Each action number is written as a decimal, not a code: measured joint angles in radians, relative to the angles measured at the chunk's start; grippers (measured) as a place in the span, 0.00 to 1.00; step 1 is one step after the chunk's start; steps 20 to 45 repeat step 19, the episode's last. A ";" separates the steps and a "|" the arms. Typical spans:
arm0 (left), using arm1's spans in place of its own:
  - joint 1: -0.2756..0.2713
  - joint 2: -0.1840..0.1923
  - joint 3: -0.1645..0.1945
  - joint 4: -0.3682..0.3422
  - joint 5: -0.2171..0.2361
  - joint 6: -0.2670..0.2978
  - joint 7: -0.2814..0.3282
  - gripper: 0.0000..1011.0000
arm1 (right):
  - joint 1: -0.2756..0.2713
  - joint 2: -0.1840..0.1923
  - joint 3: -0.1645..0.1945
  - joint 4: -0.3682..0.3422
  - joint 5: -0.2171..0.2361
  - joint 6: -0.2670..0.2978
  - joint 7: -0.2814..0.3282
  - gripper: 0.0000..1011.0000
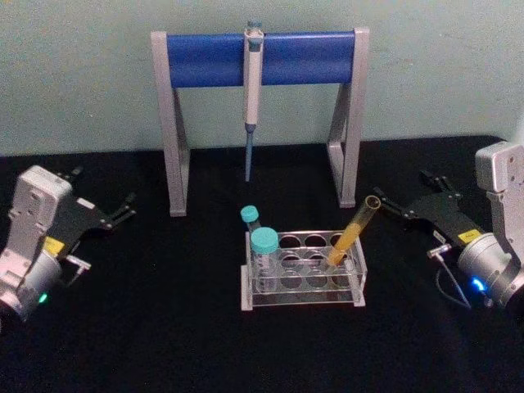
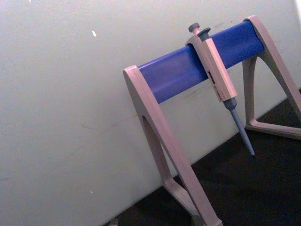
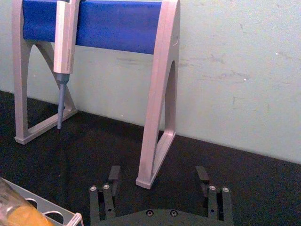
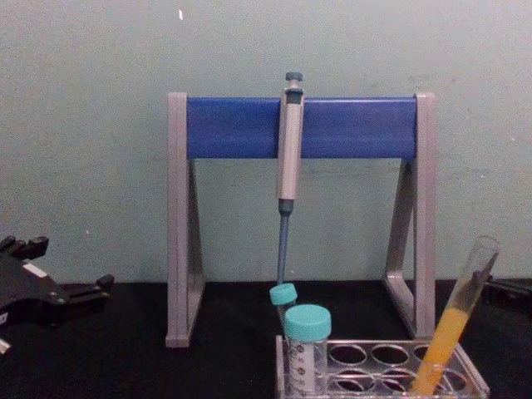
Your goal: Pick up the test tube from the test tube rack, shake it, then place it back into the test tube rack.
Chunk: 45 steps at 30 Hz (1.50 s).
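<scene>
The test tube (image 1: 352, 233) stands in a right-hand hole of the clear test tube rack (image 1: 323, 253) and leans to the right, with yellow-orange liquid in its lower half. The chest view shows the test tube (image 4: 453, 332) leaning the same way in the rack (image 4: 374, 371). My right gripper (image 1: 403, 187) is open just right of the tube's mouth, and one fingertip is close to it. In the right wrist view the right gripper (image 3: 158, 176) has nothing between its fingers, and the tube (image 3: 14, 209) lies off to one side. My left gripper (image 1: 102, 190) is open at the far left.
A grey-and-blue pipette stand (image 1: 262, 57) stands behind the rack with a pipette (image 1: 252, 90) hanging from its bar. Two teal-capped tubes (image 1: 264, 250) occupy the rack's left holes. The black tabletop (image 1: 164, 327) is bare around the rack.
</scene>
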 joint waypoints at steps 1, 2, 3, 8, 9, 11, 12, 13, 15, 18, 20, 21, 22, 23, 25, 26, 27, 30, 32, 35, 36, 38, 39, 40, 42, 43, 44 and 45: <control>0.000 0.000 0.000 0.000 0.000 0.000 0.000 0.99 | 0.000 0.000 0.000 0.000 0.000 0.000 0.000 0.99; 0.000 0.000 0.000 0.000 0.000 0.000 0.000 0.99 | 0.000 0.000 0.000 0.000 0.000 0.000 -0.001 0.99; 0.000 0.000 0.000 0.000 0.000 0.000 0.000 0.99 | 0.000 0.000 0.000 0.000 0.000 0.000 -0.001 0.99; 0.000 0.000 0.000 0.000 0.000 0.000 0.000 0.99 | 0.000 0.001 -0.001 0.000 0.001 -0.001 -0.002 0.99; 0.000 0.000 0.000 0.000 0.000 0.000 0.000 0.99 | 0.000 0.001 -0.001 0.000 0.001 -0.001 -0.002 0.99; 0.000 0.000 0.000 0.000 0.000 0.000 0.000 0.99 | 0.000 0.001 -0.001 0.000 0.001 -0.001 -0.002 0.99; 0.000 0.000 0.000 0.000 0.000 0.000 0.000 0.99 | 0.000 0.001 -0.001 0.000 0.001 -0.001 -0.002 0.99; 0.000 0.000 0.000 0.000 0.000 0.000 0.000 0.99 | 0.000 0.001 -0.001 0.000 0.001 -0.001 -0.002 0.99; 0.000 0.000 0.000 0.000 0.000 0.000 0.000 0.99 | 0.000 0.001 -0.001 0.000 0.001 -0.001 -0.002 0.99; 0.000 0.000 0.000 0.000 0.000 0.000 0.000 0.99 | 0.000 0.001 -0.002 -0.001 0.001 -0.002 -0.002 0.99; 0.000 0.000 0.000 0.000 0.000 0.000 0.000 0.99 | 0.000 0.001 -0.002 -0.001 0.002 -0.002 -0.003 0.99; 0.000 0.000 0.000 0.000 0.000 0.000 0.000 0.99 | 0.000 0.001 -0.002 -0.001 0.002 -0.002 -0.003 0.99; 0.000 0.000 0.000 0.000 0.000 0.000 0.000 0.99 | 0.000 0.001 -0.002 -0.001 0.002 -0.002 -0.003 0.99; 0.000 0.000 0.000 0.000 0.000 0.000 0.000 0.99 | 0.000 0.001 -0.002 -0.001 0.002 -0.002 -0.003 0.99; 0.000 0.000 0.000 0.000 0.000 0.000 0.000 0.99 | 0.000 0.001 -0.002 -0.001 0.002 -0.002 -0.003 0.99; 0.000 0.000 0.000 0.000 0.000 0.000 0.000 0.99 | 0.000 0.001 -0.002 -0.001 0.002 -0.002 -0.003 0.99; 0.000 0.000 0.000 0.000 0.000 0.000 0.000 0.99 | 0.000 0.001 -0.002 -0.001 0.002 -0.002 -0.003 0.99; 0.000 0.000 0.000 0.000 0.000 0.000 0.000 0.99 | 0.000 0.001 -0.002 -0.001 0.002 -0.002 -0.003 0.99; 0.000 0.000 0.000 0.000 0.000 0.000 0.000 0.99 | 0.000 0.001 -0.002 -0.001 0.002 -0.002 -0.003 0.99; 0.000 0.000 0.000 0.000 0.000 0.000 0.000 0.99 | 0.000 0.001 -0.002 -0.001 0.002 -0.002 -0.003 0.99; 0.000 0.000 0.000 0.000 0.000 0.000 0.000 0.99 | 0.000 0.001 -0.002 -0.001 0.002 -0.002 -0.003 0.99; 0.000 0.000 0.000 0.000 0.000 0.000 0.000 0.99 | 0.000 0.001 -0.002 -0.001 0.002 -0.002 -0.003 0.99; 0.000 0.000 0.000 0.000 0.000 0.000 0.000 0.99 | 0.000 0.001 -0.002 -0.001 0.002 -0.002 -0.003 0.99; 0.000 0.000 0.000 0.000 0.000 0.000 0.000 0.99 | 0.000 0.001 -0.002 -0.001 0.002 -0.002 -0.003 0.99; 0.000 0.000 0.000 0.000 0.000 0.000 0.000 0.99 | 0.000 0.001 -0.002 -0.001 0.002 -0.002 -0.003 0.99; 0.000 0.000 0.000 0.000 0.000 0.000 0.000 0.99 | 0.000 0.001 -0.002 -0.001 0.002 -0.002 -0.003 0.99; 0.000 0.000 0.000 0.000 0.000 0.000 0.000 0.99 | 0.000 0.001 -0.002 -0.001 0.002 -0.002 -0.003 0.99; 0.000 0.000 0.000 0.000 0.000 0.000 0.000 0.99 | 0.000 0.001 -0.002 -0.001 0.002 -0.002 -0.003 0.99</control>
